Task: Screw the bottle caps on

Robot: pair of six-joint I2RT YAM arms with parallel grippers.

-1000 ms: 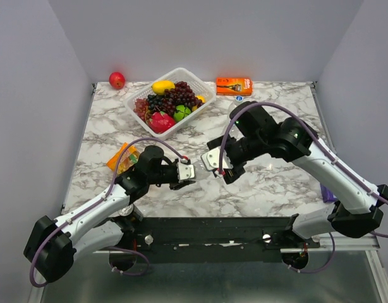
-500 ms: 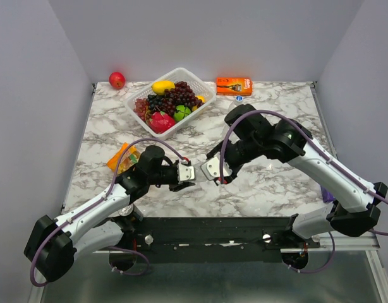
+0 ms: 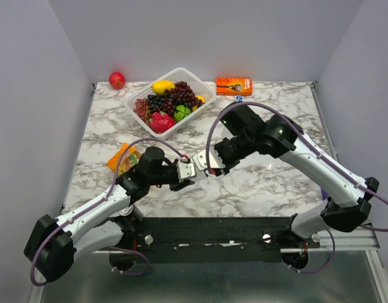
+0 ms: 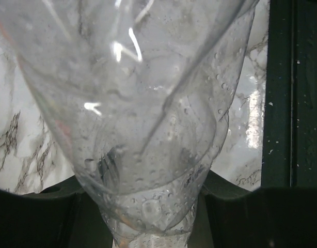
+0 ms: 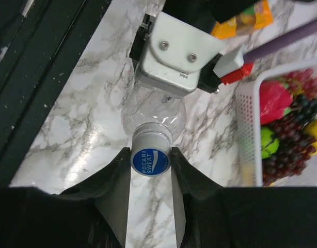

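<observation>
A clear bottle (image 4: 143, 103) fills the left wrist view, its body pinched between the jaws of my left gripper (image 4: 153, 212), which is shut on it. The top view shows my left gripper (image 3: 186, 170) holding it roughly upright well above the marble, neck pointing up. In the right wrist view the bottle's shoulder (image 5: 153, 113) juts from the left gripper's silver housing (image 5: 174, 51). A blue-topped bottle cap (image 5: 151, 161) sits on the neck. My right gripper (image 5: 151, 155) has both fingers against the cap's sides. Another clear bottle with a blue cap (image 3: 239, 98) stands by the orange box.
A white basket (image 3: 200, 85) of fruit stands at the back, and its wall (image 5: 246, 129) also shows in the right wrist view. A red apple (image 3: 117, 79) lies back left, an orange box (image 3: 234, 85) back centre, an orange packet (image 3: 121, 158) beside the left arm.
My right gripper has moved left up to the left gripper and its jaws have closed onto the cap on the bottle's neck. The left arm has kept still.
</observation>
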